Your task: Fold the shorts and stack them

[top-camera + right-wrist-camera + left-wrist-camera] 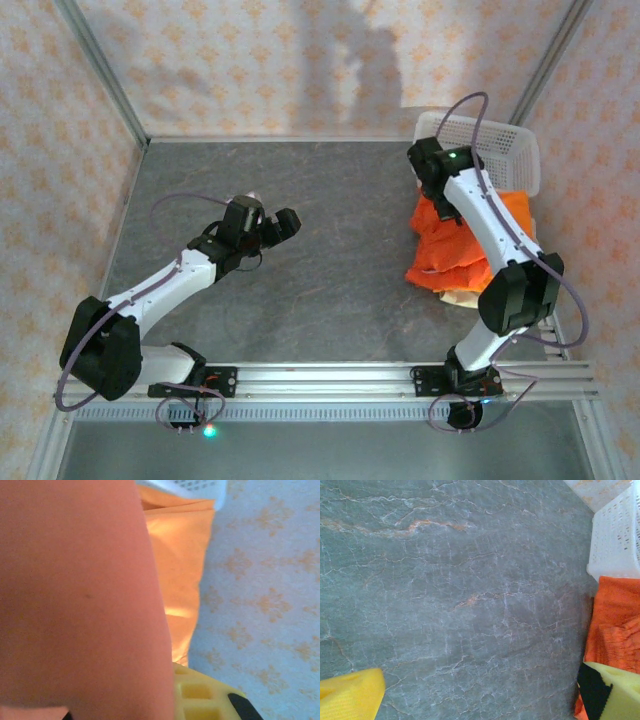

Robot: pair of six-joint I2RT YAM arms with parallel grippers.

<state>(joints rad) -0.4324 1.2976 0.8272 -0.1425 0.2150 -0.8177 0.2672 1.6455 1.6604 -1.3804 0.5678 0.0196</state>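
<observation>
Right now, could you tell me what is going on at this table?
The right gripper is shut on the orange shorts piled on the table, beside the basket. The left gripper hangs open over bare tabletop, holding nothing. The pile looks folded, with the top shorts not yet straight.

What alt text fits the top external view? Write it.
A stack of orange shorts lies at the table's right, before a white basket, with the right arm over it. The left arm holds its jaws open above bare table.
</observation>
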